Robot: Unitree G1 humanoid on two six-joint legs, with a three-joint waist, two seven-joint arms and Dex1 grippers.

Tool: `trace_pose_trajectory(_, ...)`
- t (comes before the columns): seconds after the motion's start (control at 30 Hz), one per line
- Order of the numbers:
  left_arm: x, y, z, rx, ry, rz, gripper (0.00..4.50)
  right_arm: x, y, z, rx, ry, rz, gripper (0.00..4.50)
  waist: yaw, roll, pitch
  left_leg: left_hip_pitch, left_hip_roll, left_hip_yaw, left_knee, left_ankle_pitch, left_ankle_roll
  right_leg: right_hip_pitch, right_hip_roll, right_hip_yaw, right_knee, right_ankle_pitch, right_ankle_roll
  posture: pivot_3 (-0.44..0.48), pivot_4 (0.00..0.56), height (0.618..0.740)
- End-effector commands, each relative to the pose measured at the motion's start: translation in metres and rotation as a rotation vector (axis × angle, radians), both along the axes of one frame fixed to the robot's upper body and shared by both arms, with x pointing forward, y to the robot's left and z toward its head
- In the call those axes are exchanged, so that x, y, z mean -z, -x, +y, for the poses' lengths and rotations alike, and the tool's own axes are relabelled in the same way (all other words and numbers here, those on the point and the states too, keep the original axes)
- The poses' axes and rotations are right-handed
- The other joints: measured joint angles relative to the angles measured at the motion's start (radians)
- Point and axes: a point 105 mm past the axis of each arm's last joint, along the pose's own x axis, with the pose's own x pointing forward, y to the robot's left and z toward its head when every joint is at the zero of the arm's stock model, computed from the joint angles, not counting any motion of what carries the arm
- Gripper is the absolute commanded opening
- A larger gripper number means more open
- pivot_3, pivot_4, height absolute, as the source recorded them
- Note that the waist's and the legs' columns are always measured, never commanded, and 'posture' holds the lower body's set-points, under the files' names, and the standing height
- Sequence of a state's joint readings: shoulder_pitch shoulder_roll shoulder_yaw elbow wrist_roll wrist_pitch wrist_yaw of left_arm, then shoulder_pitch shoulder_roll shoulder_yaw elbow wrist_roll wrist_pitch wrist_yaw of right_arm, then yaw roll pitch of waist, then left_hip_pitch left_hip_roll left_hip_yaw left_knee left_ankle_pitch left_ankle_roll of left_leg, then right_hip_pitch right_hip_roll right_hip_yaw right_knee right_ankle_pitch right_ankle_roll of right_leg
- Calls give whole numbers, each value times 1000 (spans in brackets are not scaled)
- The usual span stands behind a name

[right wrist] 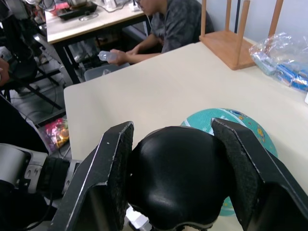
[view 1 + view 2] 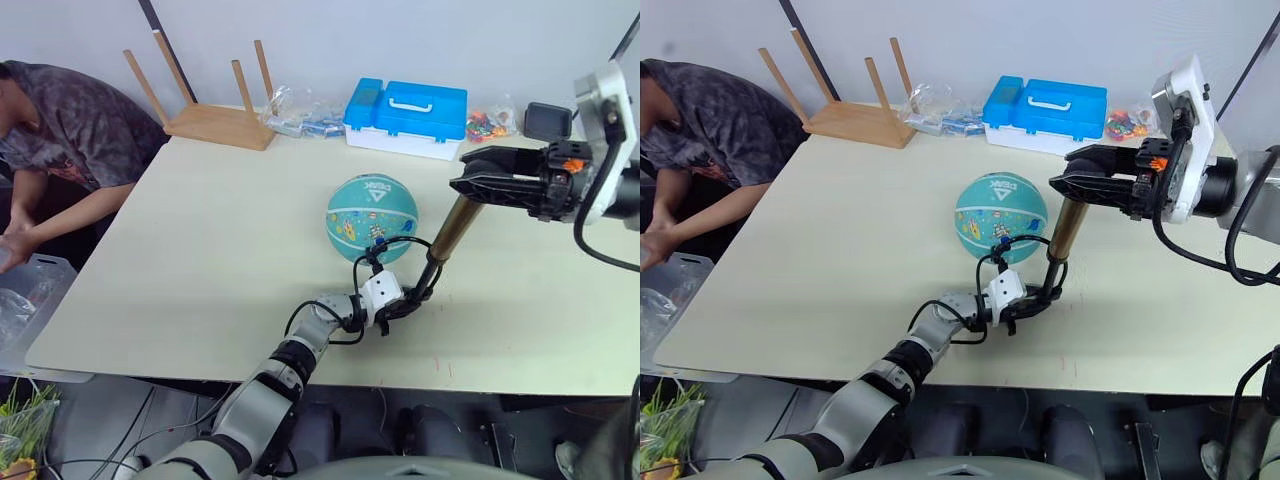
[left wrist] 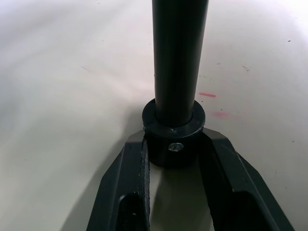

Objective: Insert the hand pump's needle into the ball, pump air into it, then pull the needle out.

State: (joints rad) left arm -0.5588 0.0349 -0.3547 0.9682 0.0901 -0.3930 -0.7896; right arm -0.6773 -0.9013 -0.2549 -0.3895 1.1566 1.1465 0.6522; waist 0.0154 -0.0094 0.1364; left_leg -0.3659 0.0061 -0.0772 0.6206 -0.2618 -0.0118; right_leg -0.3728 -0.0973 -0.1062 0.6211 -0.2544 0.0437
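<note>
Pumping looks to be in hand: the left gripper [image 2: 408, 298] clamps the base of the hand pump [image 2: 448, 238] on the table [image 2: 200, 250] beside the ball [image 2: 372, 217], the right gripper [image 2: 480, 187] clasps its handle, next pushing straight down

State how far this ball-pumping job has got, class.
Done: the hose runs to the ball, so the needle seems inserted, though too small to confirm. In hand: left gripper clamps the hand pump at its base, right gripper holds its handle. Left: pumping, then pulling out.

Cream table [image 2: 200, 250] against grey wall [image 2: 330, 35], upturned wooden stool [image 2: 215, 120].
</note>
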Motion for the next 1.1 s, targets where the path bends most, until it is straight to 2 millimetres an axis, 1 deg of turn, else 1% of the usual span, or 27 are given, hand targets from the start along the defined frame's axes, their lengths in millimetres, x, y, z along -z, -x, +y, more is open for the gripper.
trace_pose_trajectory(0.03, 91, 46, 54, -96, -261, 305, 954, 43, -11, 6, 15, 15, 63, 2073, -1, -3, -5, 2, 0, 0, 0, 0, 0, 2, 0, 0, 0, 0, 0, 0, 150, 740)
trace_pose_trajectory(0.1, 92, 46, 56, -100, -264, 306, 954, 71, -18, 8, 32, 31, 114, 2073, -3, -3, -8, 3, 0, 1, 0, 0, 0, 4, 0, 0, 0, 0, 0, 0, 150, 740)
trace_pose_trajectory(0.17, 92, 46, 58, -107, -264, 305, 954, 106, -23, 11, 45, 62, 175, 2073, -7, -5, -11, 6, 1, 2, -1, -3, -4, 8, -1, 0, 0, 0, 0, 0, 150, 740)
trace_pose_trajectory(0.23, 92, 46, 59, -111, -265, 304, 954, 137, -25, 12, 58, 104, 224, 2073, -9, -7, -14, 7, 4, 2, -1, -3, -5, 9, -2, -4, 0, -3, -4, 0, 150, 740)
trace_pose_trajectory(0.33, 92, 46, 60, -114, -265, 302, 954, 183, -22, 17, 62, 170, 288, 2073, -13, -9, -19, 9, 5, 2, -2, -3, -5, 9, -3, -4, 0, -3, -4, 0, 150, 740)
trace_pose_trajectory(0.4, 93, 46, 60, -116, -264, 302, 954, 199, -20, 21, 57, 176, 311, 2073, -14, -12, -22, 14, 5, 2, -5, -3, -5, 14, -4, -5, 0, -3, -4, 0, 150, 740)
trace_pose_trajectory(0.43, 92, 46, 60, -116, -263, 301, 954, 211, -20, 21, 65, 193, 327, 2073, -15, -13, -23, 15, 5, 2, -6, -3, -5, 14, -5, -6, 0, -2, -4, 0, 150, 740)
trace_pose_trajectory(0.5, 92, 46, 60, -116, -260, 299, 954, 228, -20, 21, 66, 224, 341, 2073, -20, -12, -25, 17, 5, 3, -6, -3, -5, 15, -7, -6, 0, -3, -4, 0, 150, 740)
trace_pose_trajectory(0.57, 91, 46, 59, -113, -258, 298, 954, 231, -20, 22, 61, 217, 342, 2073, -25, -14, -27, 20, 6, 4, -7, -4, -5, 17, -8, -5, 0, -3, -4, 0, 150, 740)
trace_pose_trajectory(0.63, 90, 44, 59, -112, -255, 295, 954, 225, -22, 21, 60, 209, 321, 2073, -26, -14, -27, 21, 9, 3, -7, -4, -5, 18, -9, -6, 0, -3, -4, 0, 150, 740)
trace_pose_trajectory(0.7, 88, 43, 58, -111, -253, 293, 954, 209, -27, 20, 58, 189, 269, 2073, -27, -14, -27, 21, 10, 3, -7, -4, -5, 18, -10, -6, -1, -3, -4, 0, 150, 740)
trace_pose_trajectory(0.73, 87, 42, 58, -111, -252, 292, 954, 197, -30, 19, 59, 175, 236, 2073, -26, -13, -27, 21, 11, 3, -7, -4, -6, 18, -10, -6, -1, -3, -4, 0, 150, 740)
trace_pose_trajectory(0.8, 86, 41, 58, -110, -250, 291, 954, 184, -32, 19, 57, 161, 200, 2073, -26, -13, -27, 21, 11, 2, -7, -4, -6, 18, -10, -6, -1, -3, -5, 0, 150, 740)
trace_pose_trajectory(0.83, 86, 40, 57, -107, -248, 291, 954, 165, -33, 17, 53, 145, 152, 2073, -25, -12, -26, 21, 11, 2, -7, -4, -6, 18, -10, -6, -1, -3, -5, 0, 150, 740)
trace_pose_trajectory(0.87, 85, 40, 56, -106, -247, 290, 954, 153, -34, 16, 49, 135, 121, 2073, -23, -10, -24, 20, 11, 2, -7, -4, -6, 18, -10, -7, -1, -3, -5, 0, 150, 740)
trace_pose_trajectory(0.9, 85, 40, 56, -103, -245, 291, 954, 133, -35, 15, 50, 108, 81, 2073, -22, -9, -23, 20, 11, 2, -7, -4, -6, 18, -10, -7, -2, -3, -5, 0, 150, 740)
trace_pose_trajectory(1.0, 84, 40, 55, -99, -242, 292, 954, 84, -32, 12, 44, 53, 0, 2073, -18, -6, -16, 19, 9, 3, -7, -4, -5, 15, -9, -8, -3, -3, -4, 0, 150, 740)
trace_pose_trajectory(1.03, 84, 40, 55, -98, -241, 292, 954, 72, -30, 10, 44, 42, -20, 2073, -15, -1, -12, 18, 8, 3, -7, -4, -5, 13, -9, -8, -3, -3, -4, 0, 150, 740)
trace_pose_trajectory(1.07, 84, 40, 55, -97, -241, 292, 954, 61, -29, 8, 46, 32, -37, 2073, -10, 3, -8, 17, 5, 3, -7, -3, -5, 11, -9, -8, -3, 0, 1, 0, 150, 740)
trace_pose_trajectory(1.1, 84, 40, 54, -95, -240, 293, 954, 42, -26, 7, 42, 8, -59, 2073, -3, 4, -7, 15, 3, 3, -6, -2, -3, 10, -9, -9, -3, 0, 1, 0, 150, 740)
